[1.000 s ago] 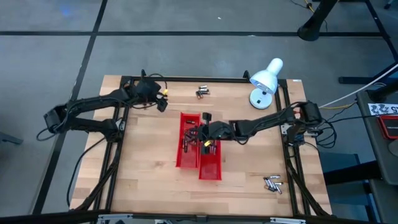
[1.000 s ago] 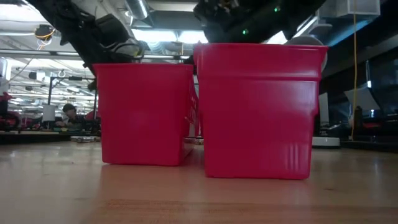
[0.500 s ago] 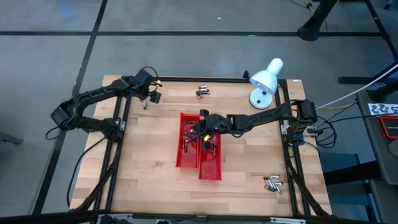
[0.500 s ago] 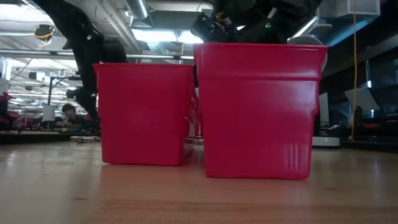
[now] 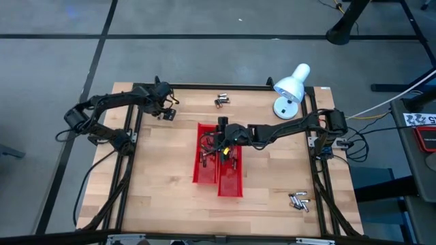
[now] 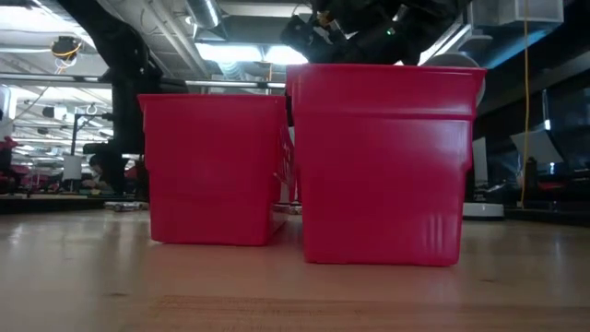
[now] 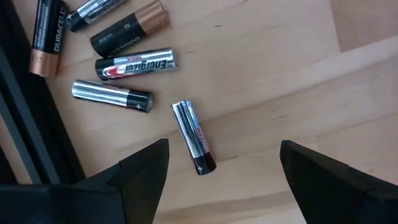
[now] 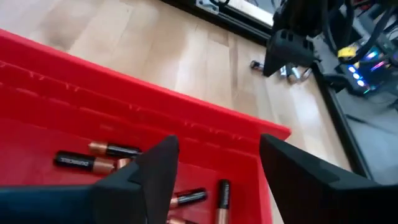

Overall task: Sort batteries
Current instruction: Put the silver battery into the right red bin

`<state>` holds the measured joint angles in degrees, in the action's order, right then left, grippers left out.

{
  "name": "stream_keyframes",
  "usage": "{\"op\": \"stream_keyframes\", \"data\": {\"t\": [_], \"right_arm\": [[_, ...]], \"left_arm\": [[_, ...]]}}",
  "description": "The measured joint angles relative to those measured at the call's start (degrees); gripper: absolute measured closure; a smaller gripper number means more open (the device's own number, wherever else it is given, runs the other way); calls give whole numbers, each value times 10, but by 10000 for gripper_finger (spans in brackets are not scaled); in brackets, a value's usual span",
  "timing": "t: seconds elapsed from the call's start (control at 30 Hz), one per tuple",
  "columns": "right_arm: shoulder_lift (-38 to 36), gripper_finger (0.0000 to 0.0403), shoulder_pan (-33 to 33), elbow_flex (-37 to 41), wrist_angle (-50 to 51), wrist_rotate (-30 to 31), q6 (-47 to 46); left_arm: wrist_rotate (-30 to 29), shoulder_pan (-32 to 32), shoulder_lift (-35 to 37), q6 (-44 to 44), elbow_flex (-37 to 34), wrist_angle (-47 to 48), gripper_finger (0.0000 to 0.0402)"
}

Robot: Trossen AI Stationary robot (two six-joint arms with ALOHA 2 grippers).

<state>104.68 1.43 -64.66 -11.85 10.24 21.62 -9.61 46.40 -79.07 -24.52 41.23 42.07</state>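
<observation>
right wrist view: the right gripper [image 8: 211, 168] is seen spread and empty over the red tray [image 8: 186, 112], batteries [image 8: 99, 155] lying just below it. the left gripper [image 7: 221, 174], wide and empty, is held above loose batteries [image 7: 193, 137]; one could be nudged and rolled away.

Trays: two trays [image 5: 206, 165] sit side by side at the table's [image 5: 157, 197] centre; the right one reaches further toward 6 o'clock.
Batteries in tray: several batteries [image 8: 93, 155] lie in a tray.
Batteries, 12 o'clock: a small cluster [image 5: 221, 101] at the far edge.
Batteries, 5 o'clock: another cluster [image 5: 298, 200] near the corner.
Batteries, 10 o'clock: a loose group [image 7: 124, 65] on the table.
Lamp: lamp [image 5: 289, 88] at 1 o'clock.
</observation>
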Motion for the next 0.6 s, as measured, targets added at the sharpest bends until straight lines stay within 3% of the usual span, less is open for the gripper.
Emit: {"op": "stream_keyframes", "data": {"t": [0.2, 0.6], "right_arm": [[-37, 184, 0, -1, 90, 27, -8], [-190, 228, 1, 10, 254, -8, -67]], "left_arm": [[-20, -7, 0, -22, -7, 2, 105], [-24, -5, -3, -36, -45, -53, 116]]}}
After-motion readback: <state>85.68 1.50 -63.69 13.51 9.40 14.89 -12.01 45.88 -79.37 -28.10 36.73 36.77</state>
